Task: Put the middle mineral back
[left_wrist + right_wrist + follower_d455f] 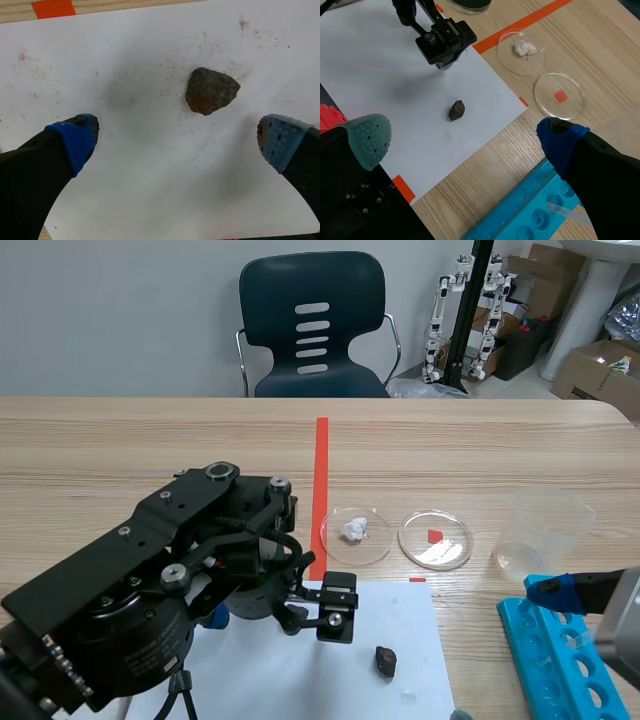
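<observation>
Nearest the robot, a sheet of white paper [400, 625], speckled with fine brown grit, is spread on the wooden table [120, 450], presumably so that crumbs are caught off the wood. Over it the left gripper [177, 142] is held with its blue dotted pads spread wide. A dark angular mineral [210, 91], rough and rust-stained on one face, lies just ahead of them, free on the paper and untouched. It is judged to be the piece meant for return. A dark lump [386, 660] is seen on the paper beside that arm; whether it is the same stone cannot be told. The right gripper [465, 140] is likewise held wide and empty above a blue plastic rack [545, 665]. Farther off, a clear round dish [375, 552] holding a white chalky piece [353, 530] is set beside an empty dish [445, 550], judged ready to receive a stone.
</observation>
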Robot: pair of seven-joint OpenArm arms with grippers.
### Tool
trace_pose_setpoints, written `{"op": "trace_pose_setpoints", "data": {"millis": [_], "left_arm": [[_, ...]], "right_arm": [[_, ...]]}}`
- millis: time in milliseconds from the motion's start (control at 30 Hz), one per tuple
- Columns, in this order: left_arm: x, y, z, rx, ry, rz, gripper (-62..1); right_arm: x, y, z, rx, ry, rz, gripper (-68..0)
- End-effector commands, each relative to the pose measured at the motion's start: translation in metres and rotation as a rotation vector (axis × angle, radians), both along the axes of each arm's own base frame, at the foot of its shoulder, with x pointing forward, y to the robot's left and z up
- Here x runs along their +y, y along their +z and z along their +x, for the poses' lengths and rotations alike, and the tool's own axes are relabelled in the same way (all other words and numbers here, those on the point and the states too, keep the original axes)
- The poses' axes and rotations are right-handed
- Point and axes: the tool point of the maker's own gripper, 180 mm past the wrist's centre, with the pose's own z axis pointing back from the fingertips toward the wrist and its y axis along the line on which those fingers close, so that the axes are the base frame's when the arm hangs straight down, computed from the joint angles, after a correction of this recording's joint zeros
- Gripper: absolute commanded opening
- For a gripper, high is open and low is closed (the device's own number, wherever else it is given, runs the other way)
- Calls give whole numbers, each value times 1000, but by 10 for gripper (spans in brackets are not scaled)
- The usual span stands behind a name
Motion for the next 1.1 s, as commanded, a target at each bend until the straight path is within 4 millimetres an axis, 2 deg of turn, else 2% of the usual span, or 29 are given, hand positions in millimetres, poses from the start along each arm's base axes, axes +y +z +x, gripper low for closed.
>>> {"op": "trace_pose_setpoints", "data": {"millis": [0, 233, 467, 633, 767, 1067], "left_arm": [[0, 10, 6, -38, -5, -13, 14], [6, 28, 2, -118, -16, -41, 14], [28, 45, 3, -261, -41, -23, 14], [42, 53, -5, -324, -60, -6, 14], [45, 52, -12, -324, -61, -7, 14], [46, 51, -12, -330, -62, -4, 14]], "right_arm": [[4, 10, 6, -35, 1, 24, -67], [4, 10, 6, -35, 1, 24, -67], [4, 10, 6, -35, 1, 24, -67], [4, 10, 6, -35, 1, 24, -67], [4, 10, 6, -35, 1, 24, -67], [4, 10, 6, -35, 1, 24, -67]]}}
